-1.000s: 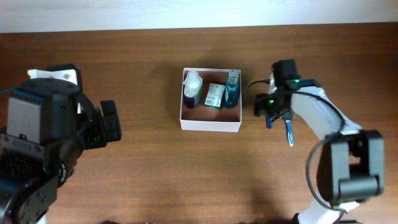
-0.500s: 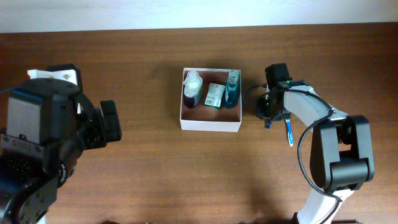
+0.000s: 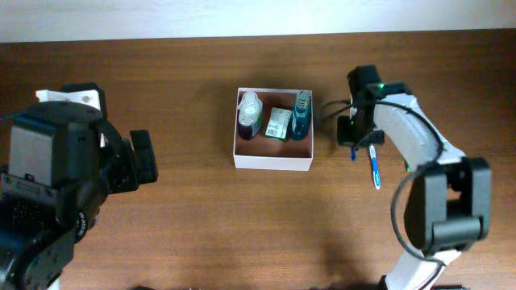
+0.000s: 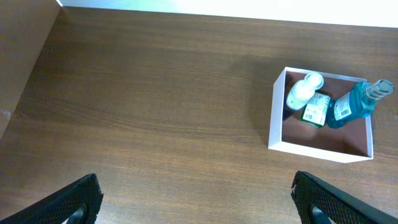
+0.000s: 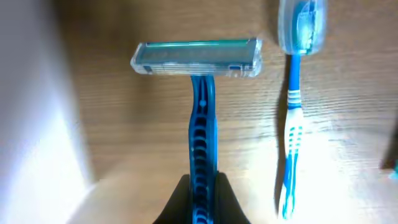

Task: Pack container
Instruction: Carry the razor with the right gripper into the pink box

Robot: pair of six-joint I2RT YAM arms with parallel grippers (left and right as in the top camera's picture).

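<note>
We see a blue razor [image 5: 200, 124] just left of a blue-white toothbrush [image 5: 291, 134], the two parallel, the toothbrush lying on the wooden surface [image 3: 161, 72]. Further left, a white-capped bottle [image 3: 249, 115], a green-white packet [image 3: 278, 124] and a teal bottle [image 3: 301, 117] sit side by side.

Container [image 4: 318, 152] on table [image 4: 155, 93], end effector [image 4: 199, 200] spread

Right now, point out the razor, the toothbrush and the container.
razor [image 5: 202, 124], right wrist view, on its blue handle.
toothbrush [image 5: 291, 137], right wrist view, on its handle.
container [image 3: 272, 162], overhead view, on its white wall.
</note>
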